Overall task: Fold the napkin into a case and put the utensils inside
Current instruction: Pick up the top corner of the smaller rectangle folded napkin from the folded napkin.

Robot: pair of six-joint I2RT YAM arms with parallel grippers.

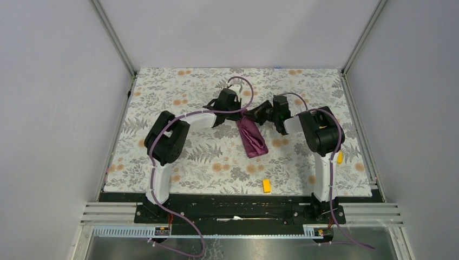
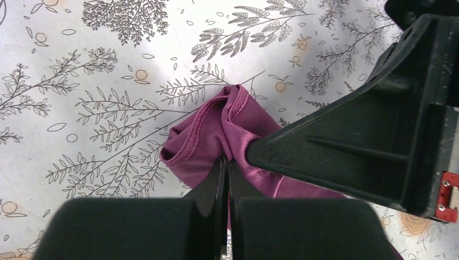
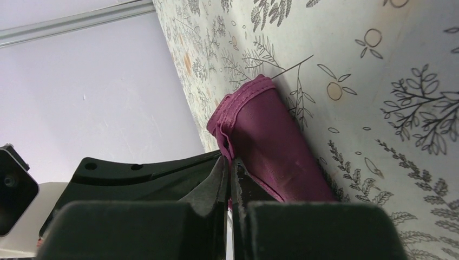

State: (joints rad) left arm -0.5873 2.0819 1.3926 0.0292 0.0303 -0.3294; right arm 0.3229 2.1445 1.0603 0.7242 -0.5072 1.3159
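The napkin [image 1: 253,138] lies on the floral mat as a narrow plum-purple band, its far end bunched and lifted. My left gripper [image 1: 242,114] and right gripper [image 1: 258,115] meet at that far end, tip to tip. In the left wrist view the left gripper [image 2: 226,161] is shut, pinching a fold of the napkin [image 2: 197,142], with the right gripper's black body [image 2: 379,146] close on the right. In the right wrist view the right gripper [image 3: 230,160] is shut on the hemmed edge of the napkin [image 3: 273,143]. The utensils are out of view.
A small yellow block [image 1: 266,186] lies near the mat's front edge. Another yellow block [image 1: 339,157] sits beside the right arm. The floral mat [image 1: 178,97] covers the table, and grey walls enclose it on three sides.
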